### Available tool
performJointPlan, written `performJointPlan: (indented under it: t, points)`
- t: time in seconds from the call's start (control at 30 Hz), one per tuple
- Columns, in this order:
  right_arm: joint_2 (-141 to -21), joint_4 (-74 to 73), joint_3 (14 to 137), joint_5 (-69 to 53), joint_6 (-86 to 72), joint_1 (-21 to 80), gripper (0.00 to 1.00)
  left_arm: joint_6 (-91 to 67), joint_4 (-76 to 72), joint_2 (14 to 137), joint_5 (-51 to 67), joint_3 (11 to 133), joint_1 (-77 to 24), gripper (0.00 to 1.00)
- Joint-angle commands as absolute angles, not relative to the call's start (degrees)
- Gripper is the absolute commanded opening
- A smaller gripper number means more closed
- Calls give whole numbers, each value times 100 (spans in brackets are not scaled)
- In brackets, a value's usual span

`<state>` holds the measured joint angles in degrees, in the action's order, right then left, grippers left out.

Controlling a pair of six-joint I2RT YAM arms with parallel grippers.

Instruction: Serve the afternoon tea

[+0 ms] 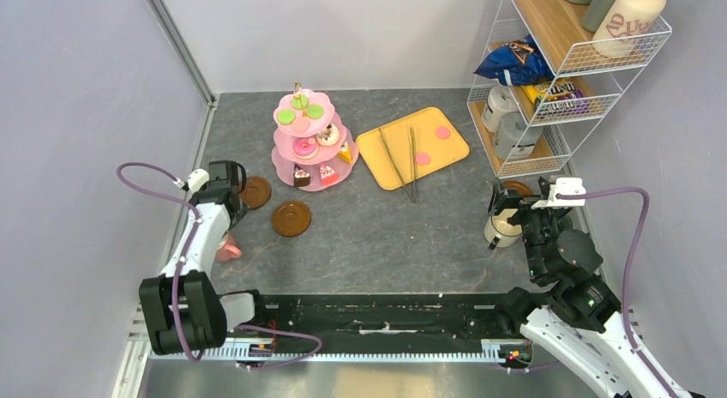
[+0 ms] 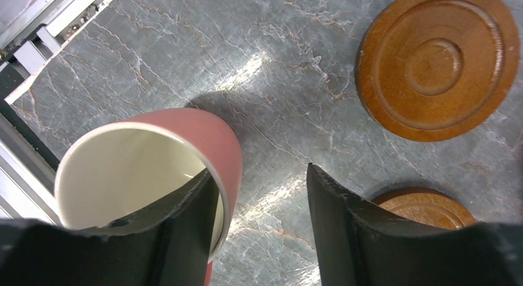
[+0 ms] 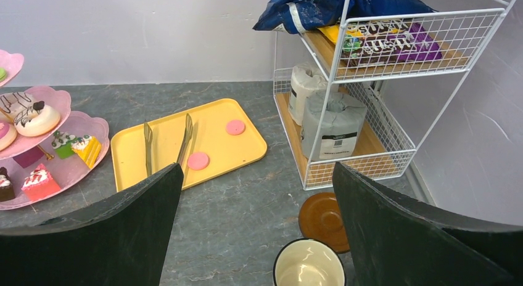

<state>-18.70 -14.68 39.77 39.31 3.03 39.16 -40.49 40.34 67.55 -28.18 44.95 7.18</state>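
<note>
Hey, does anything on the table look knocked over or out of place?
The pink mug by the left arm stands upright on the table, off the two brown saucers nearby. No spill visible.

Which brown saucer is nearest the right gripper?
The saucer by the wire rack foot, just behind the mug; the other two lie far left by the left gripper.

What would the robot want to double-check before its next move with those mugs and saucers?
1. Left gripper open: ok, fingers apart.
2. Pink mug gripped: not ok; one finger is at its rim, the other is clear of its wall.
3. Pink mug upright: ok.
4. Brown saucers beside it bare: ok.
5. Right gripper open by the cream mug: ok.
6. Third saucer bare: ok.
</note>
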Motion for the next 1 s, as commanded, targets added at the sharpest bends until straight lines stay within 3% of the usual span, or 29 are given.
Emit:
performJointPlan:
  t: [0.0, 0.2, 0.33, 0.73, 0.8, 0.97]
  points:
    - [-1786, -1376, 3946, 3973, 264, 3946, 99, -3924, 3653, 6917, -2774, 4494, 808, 58]
    - [-1734, -1377, 3938, 3987, 264, 3955, 99, -3729, 3524, 6861, -2619, 4439, 817, 18]
    - [-1719, -1373, 3938, 4007, 272, 3956, 99, -3399, 3448, 6789, -2499, 4520, 814, 3]
    - [-1769, -1373, 3920, 4000, 265, 3964, 99, -865, 3044, 6592, -1182, 5400, 566, 2]
    - [-1774, -1374, 3915, 4007, 264, 3977, 99, 108, 2963, 6688, -338, 5526, 549, 2]
    - [-1782, -1378, 3911, 4010, 264, 3983, 99, 412, 3040, 7050, -147, 6034, 530, 2]
